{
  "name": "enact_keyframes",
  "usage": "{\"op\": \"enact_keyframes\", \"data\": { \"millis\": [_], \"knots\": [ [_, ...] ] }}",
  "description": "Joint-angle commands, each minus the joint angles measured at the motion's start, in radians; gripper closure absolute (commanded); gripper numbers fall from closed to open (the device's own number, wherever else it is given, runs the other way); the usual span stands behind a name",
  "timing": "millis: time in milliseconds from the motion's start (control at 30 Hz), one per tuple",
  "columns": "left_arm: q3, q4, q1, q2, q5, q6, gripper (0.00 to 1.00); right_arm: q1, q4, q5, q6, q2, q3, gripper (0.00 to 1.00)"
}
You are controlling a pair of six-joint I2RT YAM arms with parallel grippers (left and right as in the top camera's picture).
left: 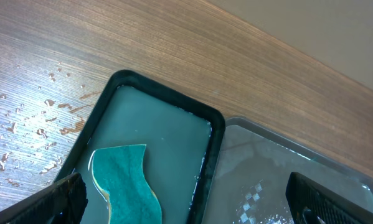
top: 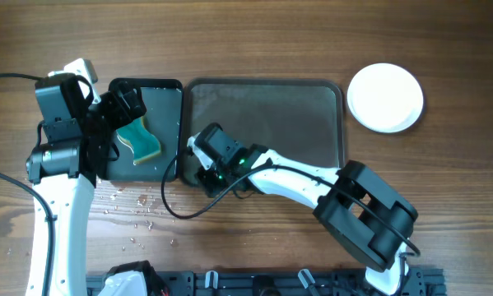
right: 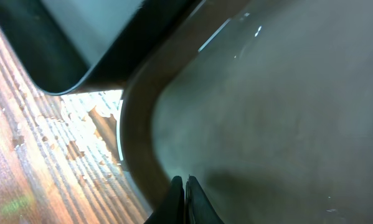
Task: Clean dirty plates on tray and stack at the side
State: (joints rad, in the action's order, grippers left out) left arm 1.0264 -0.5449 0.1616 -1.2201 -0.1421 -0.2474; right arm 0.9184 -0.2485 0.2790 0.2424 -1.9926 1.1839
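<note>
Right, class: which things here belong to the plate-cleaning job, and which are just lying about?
Belong to the job:
plates, set at the side, off the tray
grey tray
sponge in its black tray

Just lying about:
water droplets on the table
black rail along the table's bottom edge

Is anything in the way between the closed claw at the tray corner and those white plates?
Nothing visible blocks it. Between the right gripper and the plates lies only the grey tray, whose low rim it would cross.
</note>
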Motion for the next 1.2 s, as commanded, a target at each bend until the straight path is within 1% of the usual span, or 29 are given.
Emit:
{"op": "enact_keyframes", "data": {
  "millis": [0, 133, 533, 633, 800, 867, 900, 967, 1000, 1033, 1067, 1100, 1133, 1167],
  "knots": [
    [0.013, 0.002, -0.001, -0.001, 0.006, 0.005, 0.00, 0.028, 0.001, -0.002, 0.012, -0.014, -0.008, 0.96],
    [0.013, 0.002, -0.001, -0.001, 0.006, 0.005, 0.00, 0.039, -0.007, 0.028, 0.013, -0.014, -0.008, 0.96],
    [0.013, 0.002, -0.001, -0.001, 0.005, 0.005, 0.00, 0.037, -0.010, 0.024, 0.020, -0.013, -0.008, 0.95],
    [0.013, 0.002, -0.001, -0.001, 0.005, 0.005, 0.00, 0.020, 0.028, 0.008, 0.019, -0.004, 0.004, 0.94],
    [0.013, 0.002, -0.001, -0.001, 0.006, 0.005, 0.00, -0.025, 0.031, 0.003, 0.019, 0.056, 0.039, 0.94],
    [0.013, 0.002, -0.001, -0.001, 0.006, 0.005, 0.00, -0.052, 0.032, 0.001, 0.014, 0.101, 0.053, 0.86],
    [0.013, 0.002, -0.001, -0.001, 0.006, 0.005, 0.00, -0.072, 0.032, -0.006, -0.008, 0.134, 0.060, 0.84],
    [0.013, 0.002, -0.001, -0.001, 0.006, 0.005, 0.00, -0.121, 0.035, -0.083, -0.040, 0.200, 0.062, 0.78],
    [0.013, 0.002, -0.001, -0.001, 0.006, 0.005, 0.00, -0.142, 0.034, -0.126, -0.041, 0.222, 0.062, 0.71],
    [0.013, 0.002, -0.001, -0.001, 0.006, 0.005, 0.00, -0.160, 0.033, -0.155, -0.042, 0.238, 0.062, 0.60],
    [0.013, 0.002, -0.001, -0.001, 0.006, 0.005, 0.00, -0.184, 0.029, -0.192, -0.043, 0.255, 0.062, 0.43],
    [0.013, 0.002, -0.001, -0.001, 0.006, 0.005, 0.00, -0.213, 0.023, -0.229, -0.069, 0.271, 0.062, 0.14],
    [0.013, 0.002, -0.001, -0.001, 0.006, 0.005, 0.00, -0.240, 0.016, -0.259, -0.107, 0.279, 0.062, 0.00],
    [0.013, 0.002, -0.001, -0.001, 0.006, 0.005, 0.00, -0.259, 0.007, -0.278, -0.134, 0.281, 0.062, 0.00]
  ]
}}
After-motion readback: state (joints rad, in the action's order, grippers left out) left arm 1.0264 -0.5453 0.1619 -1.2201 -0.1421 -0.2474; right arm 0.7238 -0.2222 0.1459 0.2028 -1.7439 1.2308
